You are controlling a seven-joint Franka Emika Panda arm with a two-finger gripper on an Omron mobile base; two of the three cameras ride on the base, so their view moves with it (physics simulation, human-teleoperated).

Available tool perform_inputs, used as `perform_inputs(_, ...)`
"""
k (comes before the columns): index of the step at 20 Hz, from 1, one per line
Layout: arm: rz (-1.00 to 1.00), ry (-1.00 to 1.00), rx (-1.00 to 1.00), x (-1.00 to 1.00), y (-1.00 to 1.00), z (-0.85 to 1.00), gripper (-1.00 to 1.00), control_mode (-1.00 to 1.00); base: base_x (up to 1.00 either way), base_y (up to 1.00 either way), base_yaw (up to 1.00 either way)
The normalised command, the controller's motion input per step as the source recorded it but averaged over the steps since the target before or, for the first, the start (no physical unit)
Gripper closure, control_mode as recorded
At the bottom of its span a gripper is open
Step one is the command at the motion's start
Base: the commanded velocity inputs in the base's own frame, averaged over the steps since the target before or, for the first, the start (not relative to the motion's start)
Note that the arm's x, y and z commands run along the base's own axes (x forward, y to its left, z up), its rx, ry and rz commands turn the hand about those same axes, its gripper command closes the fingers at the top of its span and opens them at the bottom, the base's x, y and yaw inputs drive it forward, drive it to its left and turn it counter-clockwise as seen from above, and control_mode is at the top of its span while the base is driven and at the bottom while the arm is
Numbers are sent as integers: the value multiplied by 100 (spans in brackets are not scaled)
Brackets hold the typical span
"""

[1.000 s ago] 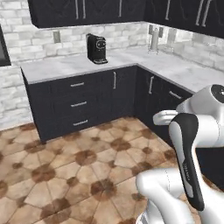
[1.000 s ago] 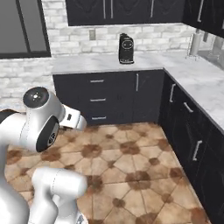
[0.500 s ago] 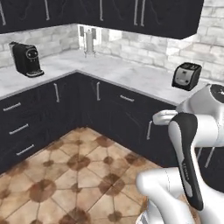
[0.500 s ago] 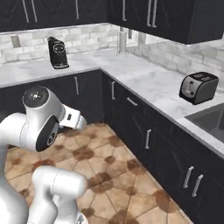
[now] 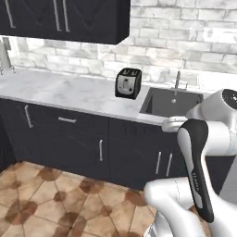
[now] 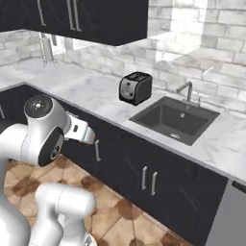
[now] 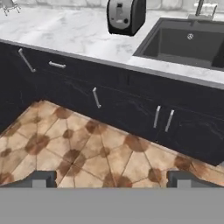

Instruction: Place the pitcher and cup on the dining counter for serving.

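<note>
Pincer (image 7: pixel 112 179) agape over tiled floor (image 7: pixel 87 153) — toaster (image 7: pixel 126 15) beside sink (image 7: pixel 188 43)

From where I stand, the arm (image 5: pixel 203 157) covers the right end of the sink (image 5: pixel 172 102) and the cabinet doors below it. In the hand view the sink's far right corner runs off the frame, and the tap (image 7: pixel 202 8) is cut at the top, so only its base shows. The toaster (image 7: pixel 126 15) loses its top there too. Up in the far corner a pale rack or stand (image 6: pixel 47 48) on the worktop (image 6: pixel 96 93) is too blurred to identify. In the base views the wall cupboards (image 5: pixel 65 18) are cropped by the upper edge.
</note>
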Motion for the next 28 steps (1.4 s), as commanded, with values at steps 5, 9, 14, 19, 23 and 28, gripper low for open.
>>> perform_inputs(5,0,0,0,0,0,0,-100,100,38,-96,-47)
perform_inputs(9,0,0,0,0,0,0,-100,100,40,-100,-44)
perform_inputs(14,0,0,0,0,0,0,-100,100,10,-100,-42)
perform_inputs(19,0,0,0,0,0,0,-100,100,0,-94,-33)
perform_inputs(23,0,0,0,0,0,0,-100,100,34,-27,-13)
perform_inputs(28,0,0,0,0,0,0,-100,100,37,-4,-4)
